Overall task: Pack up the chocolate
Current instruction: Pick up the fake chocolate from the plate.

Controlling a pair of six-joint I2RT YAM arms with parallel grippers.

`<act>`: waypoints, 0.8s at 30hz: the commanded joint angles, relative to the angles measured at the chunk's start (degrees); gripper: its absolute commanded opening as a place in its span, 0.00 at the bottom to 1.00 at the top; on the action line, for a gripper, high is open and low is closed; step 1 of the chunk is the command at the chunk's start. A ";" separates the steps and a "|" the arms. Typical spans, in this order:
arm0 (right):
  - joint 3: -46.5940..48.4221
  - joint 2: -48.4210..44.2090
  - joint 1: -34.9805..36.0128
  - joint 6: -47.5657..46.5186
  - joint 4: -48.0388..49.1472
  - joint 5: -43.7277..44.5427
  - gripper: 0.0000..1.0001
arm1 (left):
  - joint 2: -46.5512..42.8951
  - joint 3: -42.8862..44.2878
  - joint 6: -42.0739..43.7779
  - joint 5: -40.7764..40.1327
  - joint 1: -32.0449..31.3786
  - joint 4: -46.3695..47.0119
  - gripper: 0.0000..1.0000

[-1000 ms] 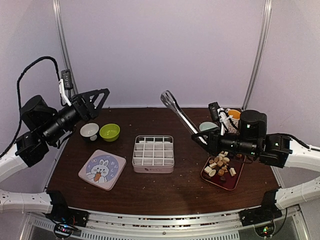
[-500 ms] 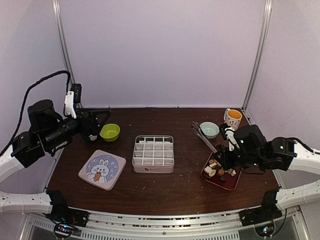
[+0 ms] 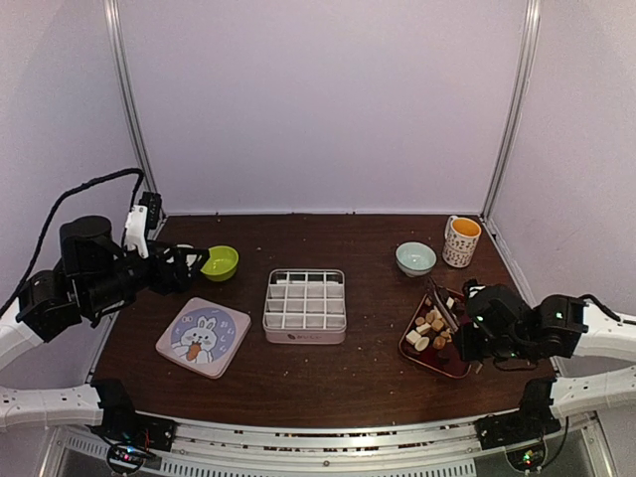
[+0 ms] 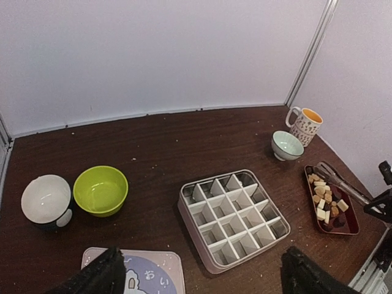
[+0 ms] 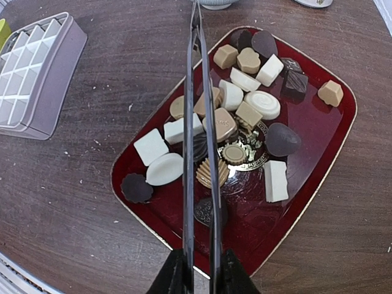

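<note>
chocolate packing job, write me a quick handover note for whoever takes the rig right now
Left end effector: open, empty, near the green bowl.
Right end effector: shut on the tongs, which reach across the red tray.
Chocolate: all on that tray, none picked.
Done: divided box open, lid beside it, every cell empty.
Left to do: tong each piece into a cell.

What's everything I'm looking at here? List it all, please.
red tray: one, red, right
chocolate: many, white, tan, dark brown, on red tray
tongs: one, dark, over tray
divided box: one, pale, empty, centre
rabbit lid: one, pink, left of box
green bowl: one, green, back left
white bowl: one, white, beside green bowl
pale blue bowl: one, back right
mug: one, orange inside, back right
left gripper: black, open
right gripper: black, shut on tongs
</note>
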 commanded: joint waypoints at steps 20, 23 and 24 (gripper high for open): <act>0.36 1.31 -0.27 0.72 3.89 2.23 0.28 | -5.58 -8.53 -0.83 -14.54 0.22 -8.47 0.98; 0.68 1.53 -0.29 0.03 4.22 2.23 0.28 | -8.99 -13.75 2.77 -16.34 0.21 -3.66 0.98; 0.78 1.49 -0.27 -0.17 4.19 2.24 0.28 | -10.42 -15.66 4.73 -16.73 0.22 -1.72 0.98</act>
